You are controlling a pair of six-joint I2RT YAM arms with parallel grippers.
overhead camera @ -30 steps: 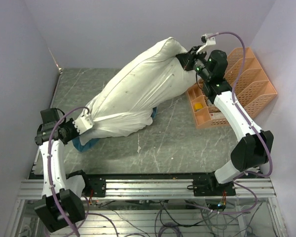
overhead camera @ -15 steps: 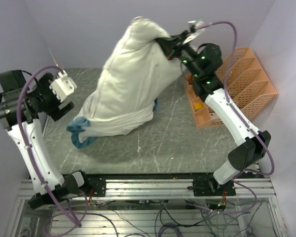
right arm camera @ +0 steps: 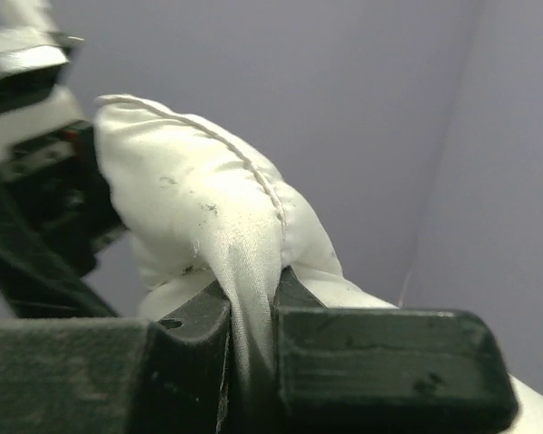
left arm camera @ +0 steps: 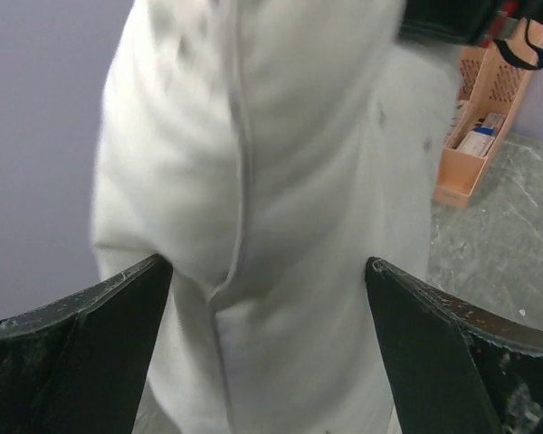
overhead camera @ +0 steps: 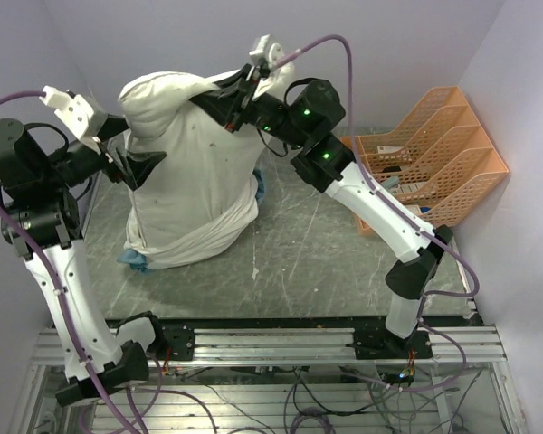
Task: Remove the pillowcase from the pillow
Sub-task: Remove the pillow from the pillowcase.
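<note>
One pillow (overhead camera: 185, 172) corner is clamped high in your right pincer (right arm camera: 249, 307) so the pillowcase (overhead camera: 190, 240) sags; left pincer (left arm camera: 267, 271) gapes empty

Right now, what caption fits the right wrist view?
Right hand pinches a corner of the white pillow against a lilac wall.

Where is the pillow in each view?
Top external: pillow upright, centre-left, top corner clamped by right gripper.
Left wrist: fills the centre, between fingers of the open left gripper.
Right wrist: its corner pinched at centre.
Shared landmark: orange rack, top external and left wrist only.
</note>
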